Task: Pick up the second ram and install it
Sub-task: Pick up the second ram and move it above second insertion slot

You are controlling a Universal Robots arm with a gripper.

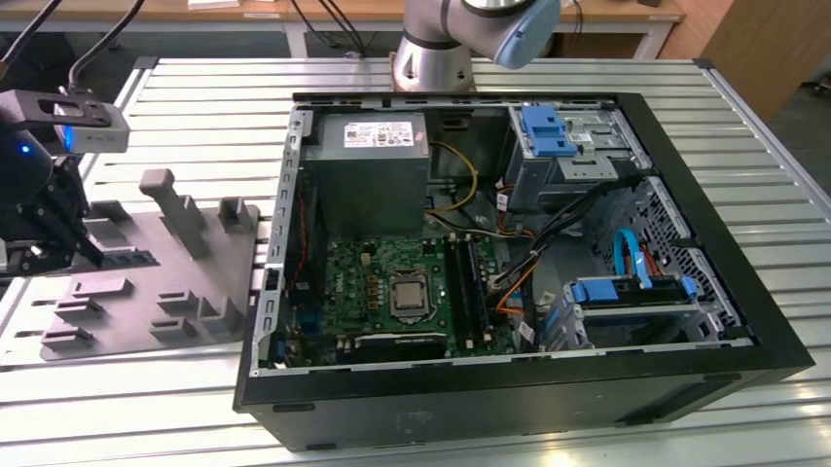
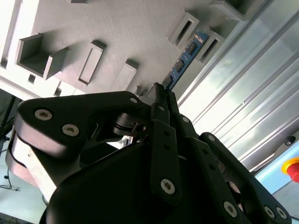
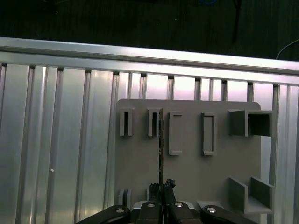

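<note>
The hand (image 3: 162, 187) is clenched on the second ram (image 3: 160, 144). In the first wrist view its two black fingers press together on the near end of the stick, which shows edge-on as a thin dark line. The stick runs away from the fingers to a narrow slot in the grey holder plate (image 3: 140, 163). In the second wrist view the board looks blue-green and carries a row of black chips. I cannot tell whether it is still seated in the plate or already lifted clear.

The plate lies flat on the ribbed aluminium surface (image 1: 520, 73). In the exterior view it is at that view's left, just beside the open black computer case (image 1: 520, 389). Inside the case lie the green motherboard (image 1: 377, 282) and, beyond it, a grey power supply (image 1: 370, 185) with a white label (image 1: 383, 134) whose print I cannot make out. Two blue drive brackets (image 1: 546, 126) sit toward the exterior view's right. A red and yellow button (image 2: 293, 169) shows at the edge of the second wrist view.
</note>
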